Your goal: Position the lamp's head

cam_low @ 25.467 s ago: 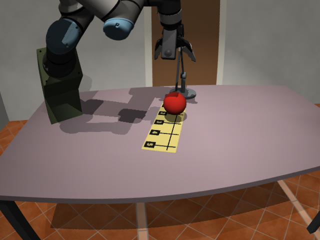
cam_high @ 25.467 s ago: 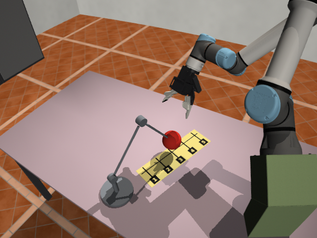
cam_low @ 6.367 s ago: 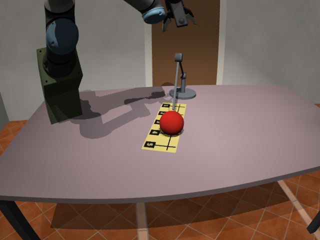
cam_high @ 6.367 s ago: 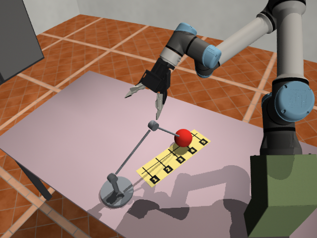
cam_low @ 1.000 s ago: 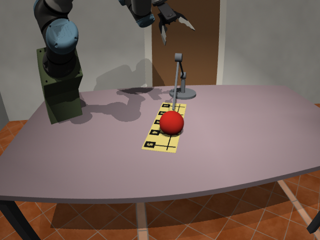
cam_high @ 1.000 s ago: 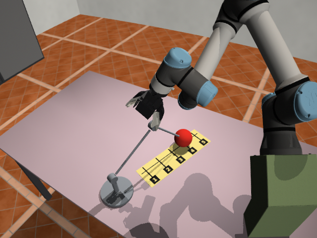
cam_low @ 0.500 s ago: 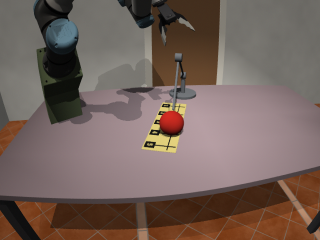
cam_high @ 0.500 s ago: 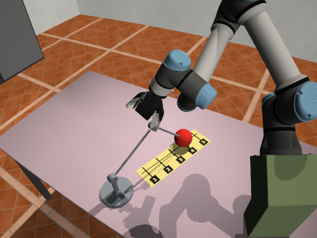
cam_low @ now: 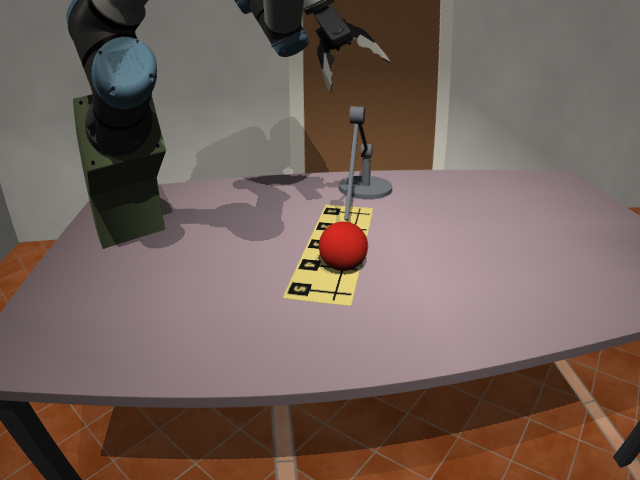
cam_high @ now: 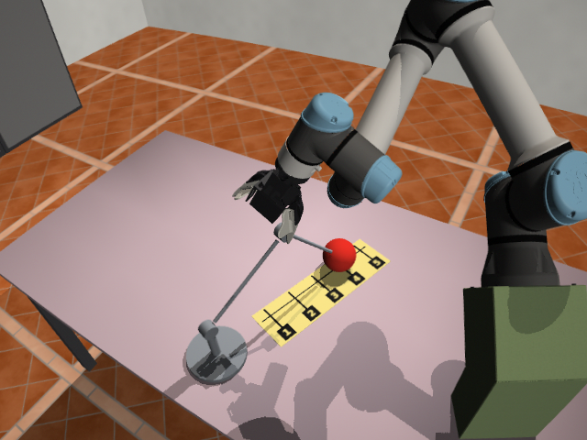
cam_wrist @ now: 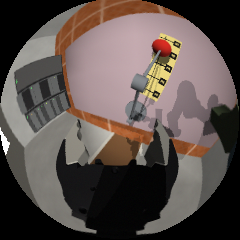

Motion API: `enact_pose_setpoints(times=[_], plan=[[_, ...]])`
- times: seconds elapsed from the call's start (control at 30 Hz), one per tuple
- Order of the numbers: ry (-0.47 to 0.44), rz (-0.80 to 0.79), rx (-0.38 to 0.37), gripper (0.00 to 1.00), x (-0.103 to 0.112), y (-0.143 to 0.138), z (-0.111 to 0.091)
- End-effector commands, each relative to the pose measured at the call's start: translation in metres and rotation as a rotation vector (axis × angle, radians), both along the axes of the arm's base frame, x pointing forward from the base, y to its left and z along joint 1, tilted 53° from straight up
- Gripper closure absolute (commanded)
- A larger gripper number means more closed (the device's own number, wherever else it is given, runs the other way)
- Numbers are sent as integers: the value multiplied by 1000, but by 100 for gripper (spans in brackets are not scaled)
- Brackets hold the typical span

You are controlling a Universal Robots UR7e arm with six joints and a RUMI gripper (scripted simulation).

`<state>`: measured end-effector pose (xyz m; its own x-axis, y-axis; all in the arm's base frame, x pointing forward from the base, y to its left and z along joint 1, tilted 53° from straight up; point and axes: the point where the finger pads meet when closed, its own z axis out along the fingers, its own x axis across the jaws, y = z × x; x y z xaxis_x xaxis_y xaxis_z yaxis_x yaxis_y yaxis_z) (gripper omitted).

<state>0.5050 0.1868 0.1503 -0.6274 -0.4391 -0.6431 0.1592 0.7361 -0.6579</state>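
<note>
So the lamp's red head [cam_high: 339, 254] [cam_low: 343, 245] [cam_wrist: 161, 48] was sitting low over the yellow numbered strip [cam_high: 284, 307] [cam_low: 323, 279] [cam_wrist: 150, 90], pretty much around mark 4. Mark 5 was out in plain sight past it. The head's shadow fell on the strip close by, but I couldn't tell whether its height matched its width.

The hand [cam_high: 261, 218] [cam_low: 359, 75] [cam_wrist: 117, 119] was wide open with nothing in it, fingers spread well apart. From the top one finger overlapped the lamp's elbow joint [cam_high: 278, 232] [cam_low: 357, 114] [cam_wrist: 139, 82], but the exterior view showed a gap, with the hand up above the joint.

As for the lamp itself, the round gray base [cam_high: 234, 341] [cam_low: 379, 188] [cam_wrist: 135, 109] was flat on the table [cam_high: 142, 236] [cam_low: 465, 284] [cam_wrist: 100, 60], just off the mark 1 end of the strip. The lower rod [cam_high: 246, 280] [cam_low: 363, 136] slanted up to the elbow, and the other rod [cam_high: 310, 242] [cam_low: 352, 165] [cam_wrist: 151, 64] sloped down from there to the head. Nothing was gripping any of it. The arm stood on a green pedestal [cam_high: 540, 331] [cam_low: 126, 206], well apart from the lamp base, and there was a brown door [cam_low: 403, 103] behind the table in the exterior shot.

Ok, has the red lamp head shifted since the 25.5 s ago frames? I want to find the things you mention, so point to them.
Yes: the head [cam_high: 339, 255] [cam_low: 343, 245] [cam_wrist: 161, 48] went toward the 5 end of the yellow strip [cam_high: 293, 326] [cam_low: 315, 295] [cam_wrist: 176, 56].
</note>
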Motion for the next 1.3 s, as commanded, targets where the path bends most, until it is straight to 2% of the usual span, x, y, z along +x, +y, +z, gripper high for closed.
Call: enact_pose_setpoints(times=[0.0,1.27], plan=[[53,-215,83,0,0,1,0],[40,-222,78,0,0,1,0]])
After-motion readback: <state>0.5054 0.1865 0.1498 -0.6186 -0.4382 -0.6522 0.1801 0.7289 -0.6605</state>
